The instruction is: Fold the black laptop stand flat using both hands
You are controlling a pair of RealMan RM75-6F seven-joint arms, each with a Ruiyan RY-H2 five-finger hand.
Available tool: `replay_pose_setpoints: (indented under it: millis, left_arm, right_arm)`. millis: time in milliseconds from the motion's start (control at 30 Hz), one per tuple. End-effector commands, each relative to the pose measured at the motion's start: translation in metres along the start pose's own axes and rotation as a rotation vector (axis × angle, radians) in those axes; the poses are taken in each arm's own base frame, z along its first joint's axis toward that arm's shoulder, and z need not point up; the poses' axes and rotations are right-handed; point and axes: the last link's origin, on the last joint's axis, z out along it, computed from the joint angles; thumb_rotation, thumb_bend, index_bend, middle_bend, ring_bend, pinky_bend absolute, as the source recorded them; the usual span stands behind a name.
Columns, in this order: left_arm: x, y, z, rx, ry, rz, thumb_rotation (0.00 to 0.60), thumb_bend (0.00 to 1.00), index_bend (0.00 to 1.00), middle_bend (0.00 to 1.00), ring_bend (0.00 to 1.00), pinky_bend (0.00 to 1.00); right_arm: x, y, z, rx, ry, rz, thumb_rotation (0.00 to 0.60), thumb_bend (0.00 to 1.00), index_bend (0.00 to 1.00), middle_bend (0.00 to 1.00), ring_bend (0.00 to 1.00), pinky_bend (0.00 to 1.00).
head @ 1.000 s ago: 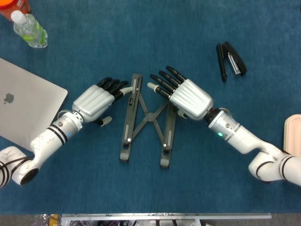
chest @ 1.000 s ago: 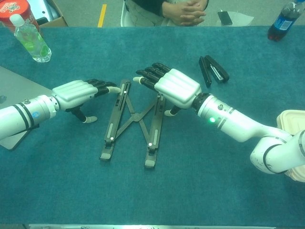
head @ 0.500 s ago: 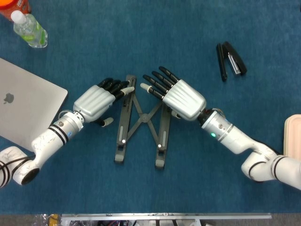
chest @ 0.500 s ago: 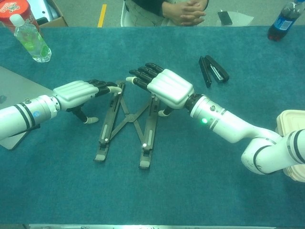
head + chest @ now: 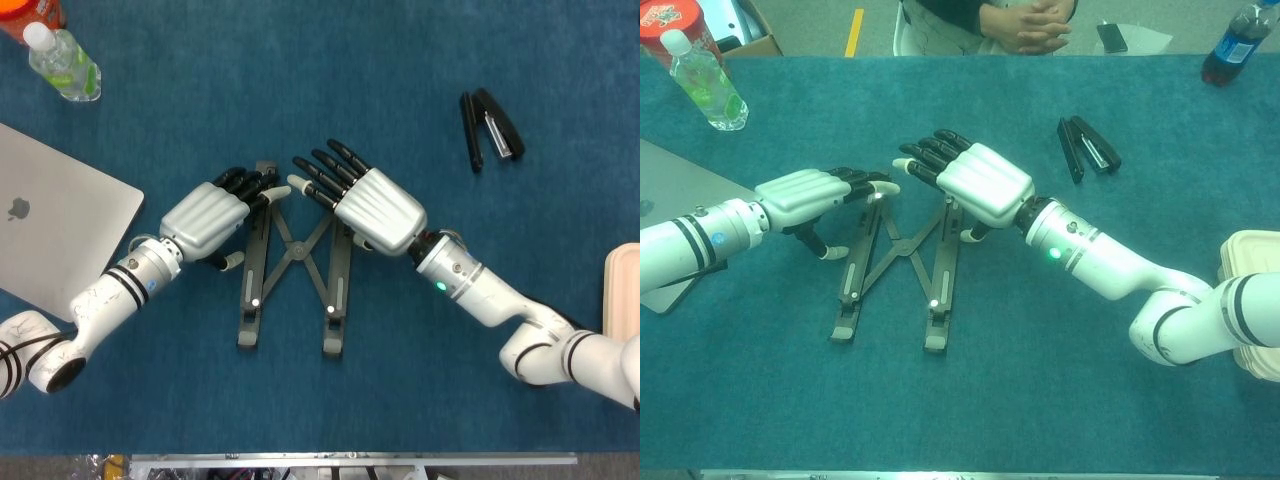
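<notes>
Head view shows the black laptop stand (image 5: pixel 290 255) lying near the middle of the worktop (image 5: pixel 400 80), with its two long bars joined by crossed arms. The bars sit about equally far apart at both ends, so I think it is not folded flat yet.

My left hand (image 5: pixel 205 218) is at the far end of the left bar. Its fingers (image 5: pixel 243 183) are curled a little and touch the bar's tip. I cannot tell if they pinch it or just rest on it. My right hand (image 5: pixel 375 208) lies over the far end of the right bar with its fingers (image 5: pixel 325 172) stretched out and apart. It holds nothing that I can see, but the palm hides the bar under it.

What could go wrong? If I push only with one hand, the whole stand may slide on the blue cloth and not close. If I push down and not sideways, the crossed arms may jam. My fingers are near the place where the bars would meet, so they could get caught when the bars close.

A silver laptop (image 5: pixel 50 230) lies by the left edge, a water bottle (image 5: pixel 62 62) stands in the far left corner, and a black stapler (image 5: pixel 492 128) lies toward the far right.
</notes>
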Motion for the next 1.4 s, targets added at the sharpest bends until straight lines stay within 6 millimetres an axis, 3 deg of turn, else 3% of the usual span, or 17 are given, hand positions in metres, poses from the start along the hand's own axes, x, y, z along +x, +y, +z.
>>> replay_pose_setpoints:
  millis: [33,1033,1400]
  left_arm:
    - [0.0,0.001,0.0,-0.003,0.001,-0.001,0.6,0.27,0.0,0.0,0.0,0.0]
    - [0.004,0.018,0.005,-0.042,-0.006,-0.008,0.6,0.27,0.0,0.0,0.0,0.0]
    - [0.015,-0.001,-0.005,0.016,0.016,0.041,0.6,0.27,0.0,0.0,0.0,0.0]
  right_arm:
    - [0.0,-0.001,0.002,-0.002,0.005,0.003,0.6,0.03,0.0,0.0,0.0,0.05]
    - [0.003,-0.014,0.015,-0.001,0.03,0.013,0.6,0.03,0.0,0.0,0.0,0.05]
    - [0.012,-0.004,0.004,0.028,0.016,0.057,0.6,0.03,0.0,0.0,0.0,0.05]
